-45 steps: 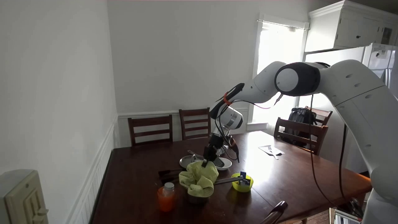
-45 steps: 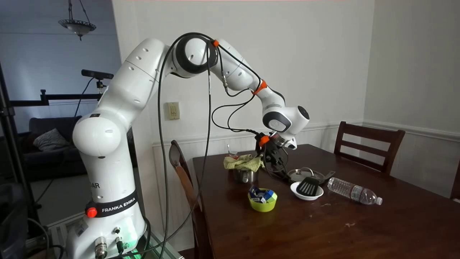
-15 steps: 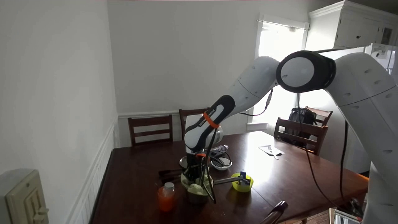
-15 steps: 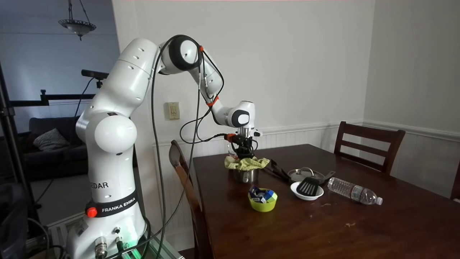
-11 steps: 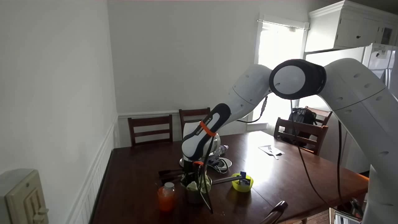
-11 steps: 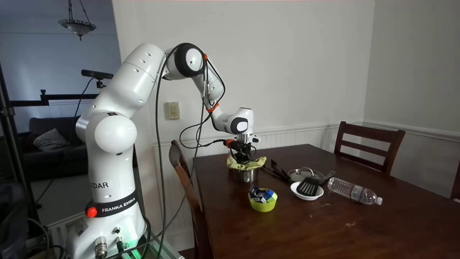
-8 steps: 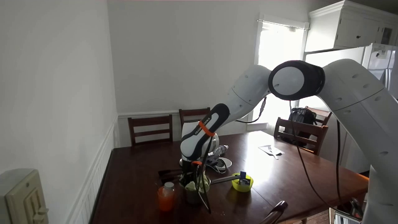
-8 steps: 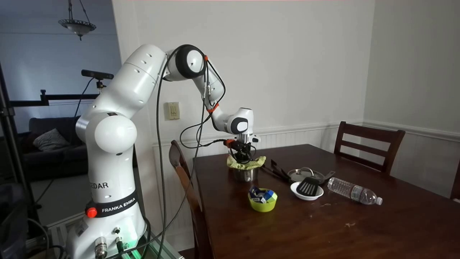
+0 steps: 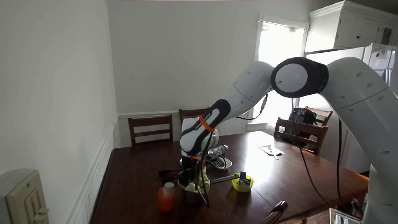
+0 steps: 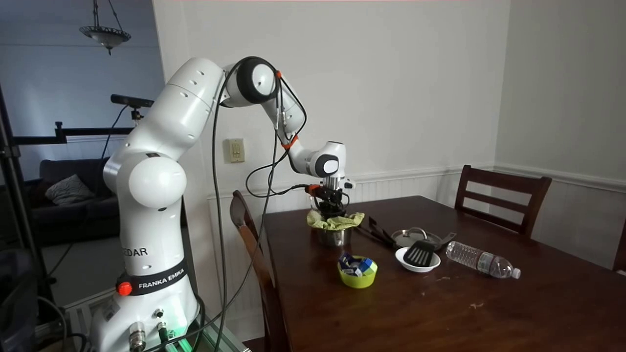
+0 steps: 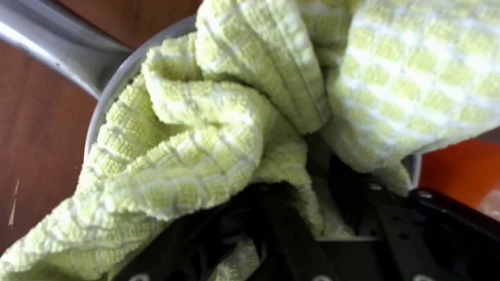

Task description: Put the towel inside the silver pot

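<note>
Since the earliest frame the arm (image 9: 292, 77) has swung round so the end effector (image 11: 312, 181) now points straight down into the silver pot (image 10: 335, 238), & the pot's slid a touch toward the orange cup (image 9: 165, 203); vs. the last frame before now, the end effector is up slightly.

Task's prob. mostly done: the towel (image 11: 211, 156) sits bunched in the pot's mouth, its middle sunk inside the walls. Left to do: the edges. In the wrist view one loose end goes out past the rim at lower left, a flap stands up at upper right, & both exterior views show cloth above the rim. Prob. needs another push or a tuck, then a careful exit w/o dragging cloth back out.

End effector's down among the folds; a strip of towel shows btwn its fingers (image 11: 283, 218), but the tips are in shadow, though the fingers are partly open & spreading.

Orientation: towel's crumpled, no clean long axis; if any, it goes roughly diag. in the wrist view, lower left to upper right. Pot's upright on the desk (image 10: 440, 313), handle (image 11: 62, 43) pointing upper left in the wrist view; in an exterior view that handle reaches out to the yellow-green bowl (image 9: 242, 188), contact unclear.
</note>
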{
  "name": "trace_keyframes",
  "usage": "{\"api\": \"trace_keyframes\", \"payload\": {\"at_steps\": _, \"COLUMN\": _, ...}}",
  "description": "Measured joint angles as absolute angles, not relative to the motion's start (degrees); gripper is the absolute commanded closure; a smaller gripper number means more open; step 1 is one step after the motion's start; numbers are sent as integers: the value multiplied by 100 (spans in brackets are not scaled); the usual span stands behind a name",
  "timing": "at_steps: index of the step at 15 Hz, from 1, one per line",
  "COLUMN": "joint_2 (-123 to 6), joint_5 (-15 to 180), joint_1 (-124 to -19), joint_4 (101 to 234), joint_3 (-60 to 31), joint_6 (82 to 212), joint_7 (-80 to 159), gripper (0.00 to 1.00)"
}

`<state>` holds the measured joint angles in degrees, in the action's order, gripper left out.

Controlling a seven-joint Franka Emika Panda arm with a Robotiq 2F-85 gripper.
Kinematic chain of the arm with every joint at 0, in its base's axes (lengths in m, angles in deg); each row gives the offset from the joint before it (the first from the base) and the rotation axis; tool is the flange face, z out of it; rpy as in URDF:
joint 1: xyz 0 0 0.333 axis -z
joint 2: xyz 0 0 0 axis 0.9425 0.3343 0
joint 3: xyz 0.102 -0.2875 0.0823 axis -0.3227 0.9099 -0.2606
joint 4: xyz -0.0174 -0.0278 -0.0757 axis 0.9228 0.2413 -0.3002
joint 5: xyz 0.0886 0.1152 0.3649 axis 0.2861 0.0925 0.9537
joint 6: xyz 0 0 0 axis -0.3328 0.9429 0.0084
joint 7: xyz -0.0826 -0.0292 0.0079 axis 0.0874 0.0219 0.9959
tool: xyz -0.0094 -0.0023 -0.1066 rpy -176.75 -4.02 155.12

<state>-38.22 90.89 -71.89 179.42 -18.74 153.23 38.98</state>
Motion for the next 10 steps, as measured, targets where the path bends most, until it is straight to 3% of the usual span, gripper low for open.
{"api": "trace_keyframes", "payload": {"at_steps": 4, "joint_2": -4271, "joint_5": 9088, "joint_1": -7176, "joint_4": 18172, "joint_3": -1830, "joint_6": 15336, "joint_7": 3898, "gripper": 0}}
{"api": "trace_keyframes", "payload": {"at_steps": 10, "joint_2": -4876, "joint_5": 9085, "joint_1": -7134, "joint_4": 18589, "joint_3": -1722, "joint_6": 15659, "joint_7": 3889, "gripper": 0}}
